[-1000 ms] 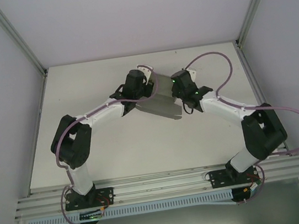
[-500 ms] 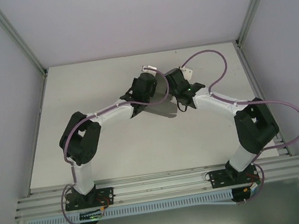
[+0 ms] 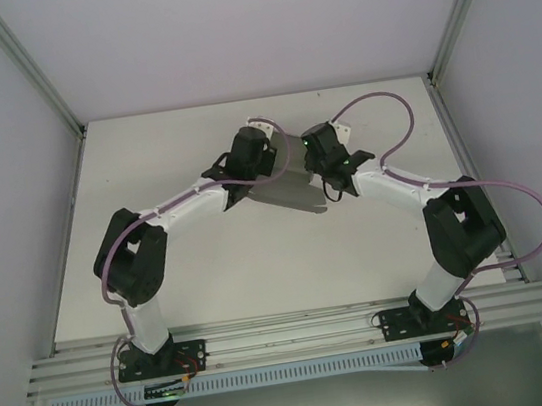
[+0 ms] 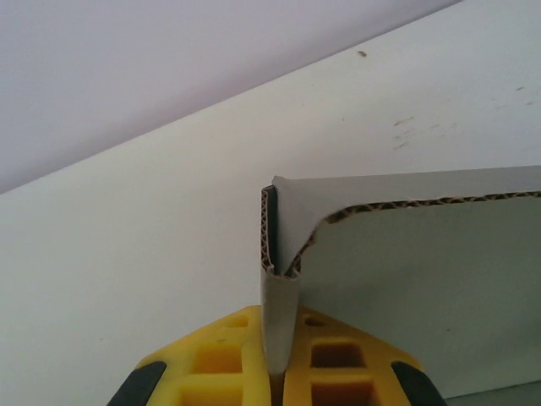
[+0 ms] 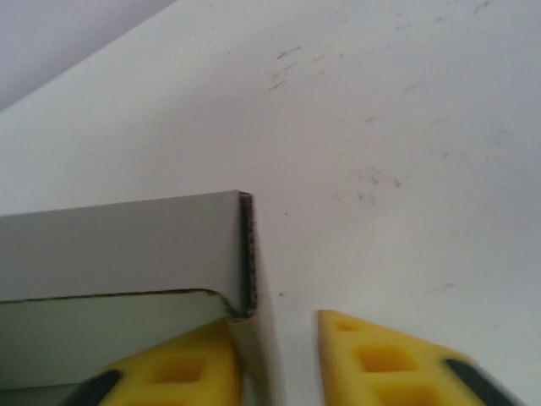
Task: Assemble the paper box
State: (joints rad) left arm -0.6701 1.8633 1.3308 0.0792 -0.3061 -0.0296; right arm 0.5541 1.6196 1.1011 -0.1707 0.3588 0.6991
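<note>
The paper box (image 3: 290, 195) lies mid-table (image 3: 209, 262), long axis about 10 to 4 o'clock, one end wall clamped in the closed left pincer (image 4: 279, 359), while the right pincer (image 5: 279, 355), at its 2 o'clock, straddles the opposite wall, parted and unclamped.

The white table (image 3: 209, 262) is flat and matte, its surface flecked with faint dark scuffs (image 5: 372, 178). The grey paper box (image 3: 285, 193) is over its far middle; whether it touches the tabletop cannot be told.

White table (image 3: 159, 269), apparently faintly scuffed
</note>
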